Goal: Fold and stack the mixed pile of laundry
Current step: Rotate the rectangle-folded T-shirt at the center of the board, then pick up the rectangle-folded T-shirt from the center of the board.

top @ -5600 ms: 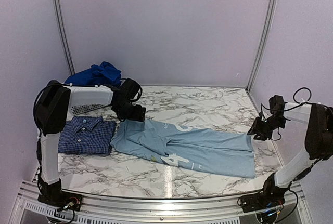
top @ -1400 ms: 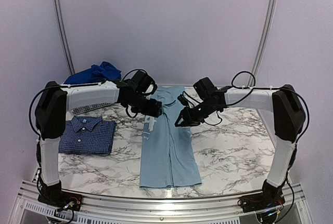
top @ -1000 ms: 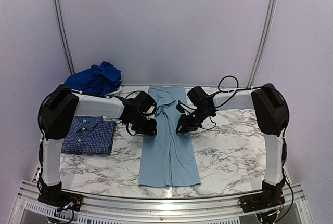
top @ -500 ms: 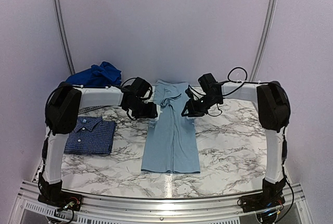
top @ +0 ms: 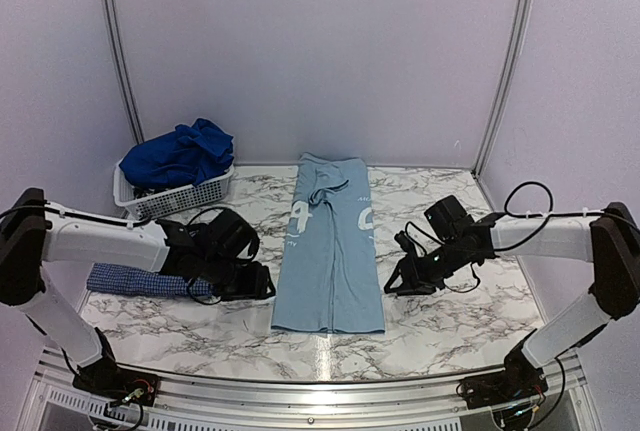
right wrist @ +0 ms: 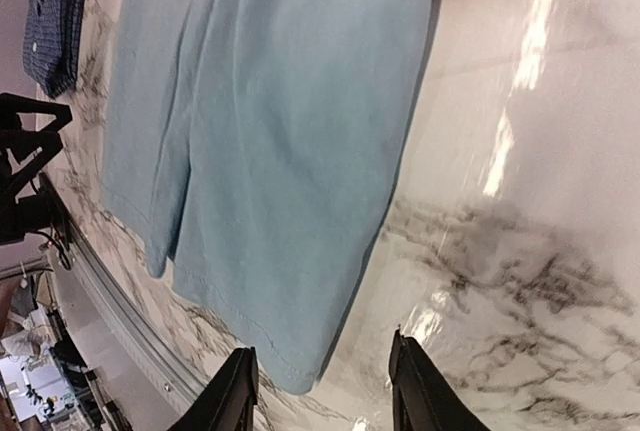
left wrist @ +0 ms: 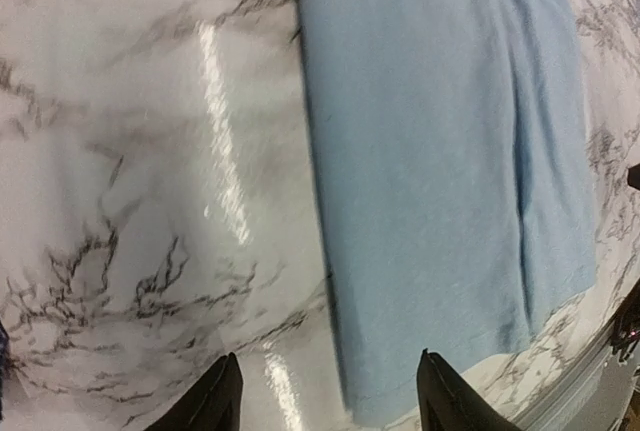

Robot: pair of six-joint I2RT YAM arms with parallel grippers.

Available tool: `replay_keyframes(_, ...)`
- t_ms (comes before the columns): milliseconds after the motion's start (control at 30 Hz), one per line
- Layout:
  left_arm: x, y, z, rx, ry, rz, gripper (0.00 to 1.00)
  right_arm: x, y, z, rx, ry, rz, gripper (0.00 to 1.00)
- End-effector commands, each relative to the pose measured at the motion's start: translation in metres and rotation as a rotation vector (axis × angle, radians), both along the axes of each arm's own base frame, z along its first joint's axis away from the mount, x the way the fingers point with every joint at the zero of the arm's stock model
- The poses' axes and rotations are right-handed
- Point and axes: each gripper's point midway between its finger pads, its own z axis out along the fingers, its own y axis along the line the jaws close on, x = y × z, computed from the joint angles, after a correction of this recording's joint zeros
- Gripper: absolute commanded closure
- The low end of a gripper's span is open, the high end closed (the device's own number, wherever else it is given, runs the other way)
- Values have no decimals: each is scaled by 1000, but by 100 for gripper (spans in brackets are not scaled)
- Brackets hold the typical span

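Marble, white with grey veins, covers the worktop point(top: 450, 321), and it gleams under the lamps in both wrist views; plain lilac walls point(top: 320, 51) close the room, with a metal pole point(top: 505, 61) at 1 o'clock. We see the pale blue T-shirt point(top: 330, 261) lying flat at the centre as a long narrow strip running from 12 o'clock to 6 o'clock, its sides folded in and a seam-like ridge down its length. Its white print point(top: 300, 216) shows just above the middle, with a large "4" readable on the left. At 10 o'clock the royal blue clothes point(top: 180, 151) are heaped in a white slatted basket point(top: 175, 199). The navy check shirt point(top: 130, 281) lies at 8 o'clock, mostly hidden behind the left arm, so we can make out only a thin band. The left gripper point(top: 258, 289) sits low at the T-shirt's 9 o'clock side, fingers spread and holding nothing. The right gripper point(top: 395, 279) sits at its 3 o'clock side, fingers likewise apart and empty. Each wrist view cuts off the far end of the strip.
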Motion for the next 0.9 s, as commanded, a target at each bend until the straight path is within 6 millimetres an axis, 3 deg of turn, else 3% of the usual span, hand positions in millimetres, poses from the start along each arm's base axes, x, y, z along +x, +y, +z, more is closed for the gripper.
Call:
replay_keyframes(0,-24,9,-7,-77,57,100,40,-22,12,0,36,-2,-60,59)
replay_keyframes(233,-41,17,-16,-119,38,93,51,-46,1,-19,42,27,-113,62)
replay_keyframes(567,-49,-6,-37,-201,80,63,53,-64,10,-41,66,94,-87,62)
replay_keyframes(867,-72,-18,-61,-163,133,15,58,-83,12,-59,63,144,-61,68)
